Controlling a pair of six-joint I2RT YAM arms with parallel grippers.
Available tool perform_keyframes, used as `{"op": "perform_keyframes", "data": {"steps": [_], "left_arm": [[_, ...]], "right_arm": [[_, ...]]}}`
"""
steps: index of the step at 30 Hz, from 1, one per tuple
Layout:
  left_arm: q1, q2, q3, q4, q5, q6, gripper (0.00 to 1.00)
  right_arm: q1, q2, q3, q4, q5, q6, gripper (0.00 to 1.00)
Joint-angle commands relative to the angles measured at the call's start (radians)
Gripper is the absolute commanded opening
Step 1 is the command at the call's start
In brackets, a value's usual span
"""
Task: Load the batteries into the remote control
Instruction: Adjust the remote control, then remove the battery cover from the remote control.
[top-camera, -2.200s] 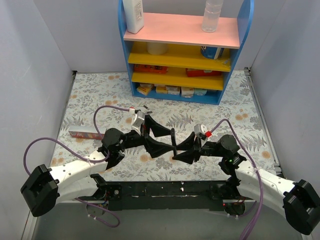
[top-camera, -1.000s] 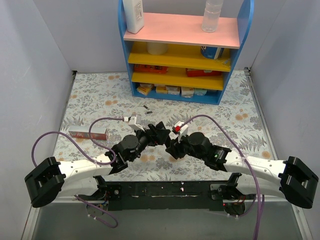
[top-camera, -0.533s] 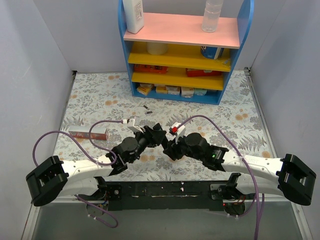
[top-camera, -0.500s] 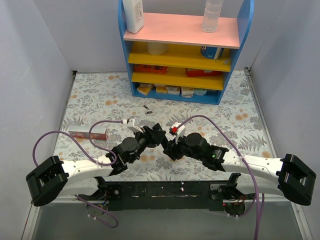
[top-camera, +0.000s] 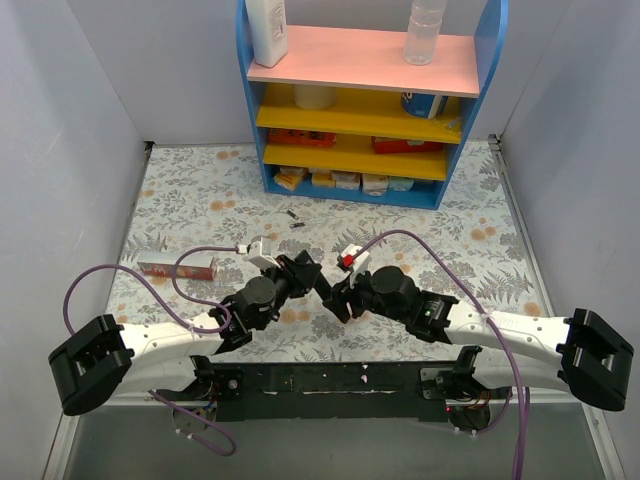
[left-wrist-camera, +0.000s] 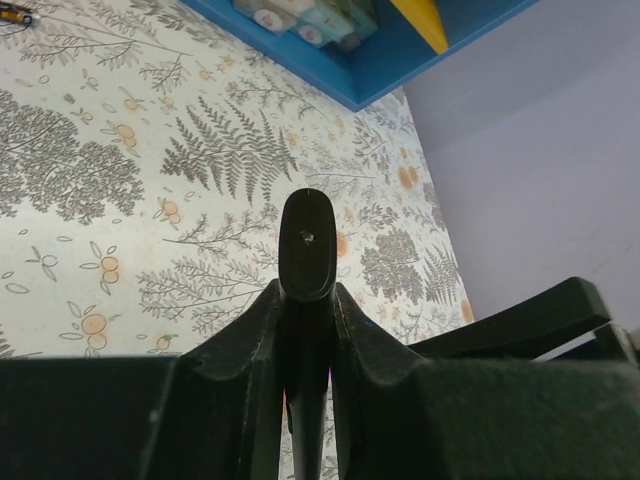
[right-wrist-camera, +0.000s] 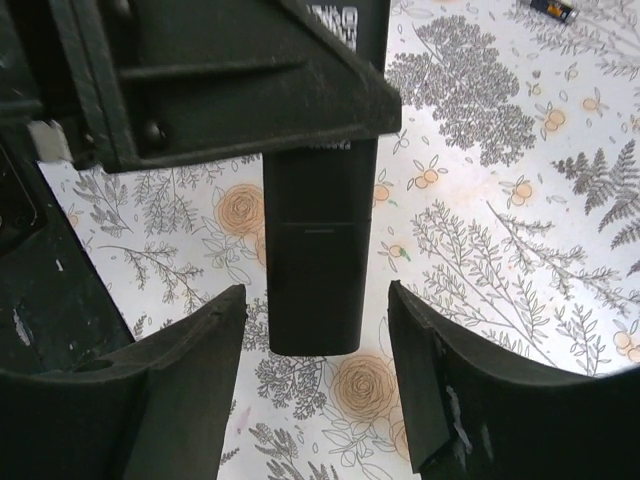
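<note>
Where both arms meet mid-worktop (top-camera: 480, 250), a floral sheet covers it, and the blue shelf (top-camera: 487, 60) stands at the far edge. Left arm (top-camera: 160, 338) and right arm (top-camera: 500, 328) reach in from their sides, wrists nearly touching. A red-brown box (top-camera: 175, 267) lies flat at the left, well apart from the rest.

The remote (right-wrist-camera: 315, 270) is off the worktop, clamped edge-on between the left fingers (left-wrist-camera: 255, 330), with its rounded end poking out past their tips. In the right wrist view it sticks out below the left arm's black housing and sits between the right fingers (right-wrist-camera: 190, 370). These are spread wide, with a gap on each side, not touching it.

The batteries (top-camera: 298, 226) show as tiny dark specks on the worktop between the arms and the shelf, near each other. Neither arm holds them.
</note>
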Motion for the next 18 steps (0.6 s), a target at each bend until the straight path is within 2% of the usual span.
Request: {"op": "perform_keyframes", "data": {"steps": [1, 17, 18], "left_arm": [[-0.002, -0.020, 0.011, -0.076, -0.065, -0.029, 0.00], [-0.002, -0.054, 0.005, -0.082, -0.077, -0.048, 0.00], [-0.002, -0.055, 0.005, -0.084, -0.077, -0.046, 0.00]], "right_arm": [[0.021, 0.019, 0.087, 0.029, 0.065, -0.046, 0.67], [0.047, 0.143, 0.153, 0.008, 0.133, -0.049, 0.69], [0.049, 0.146, 0.151, 0.008, 0.131, -0.047, 0.67]]}}
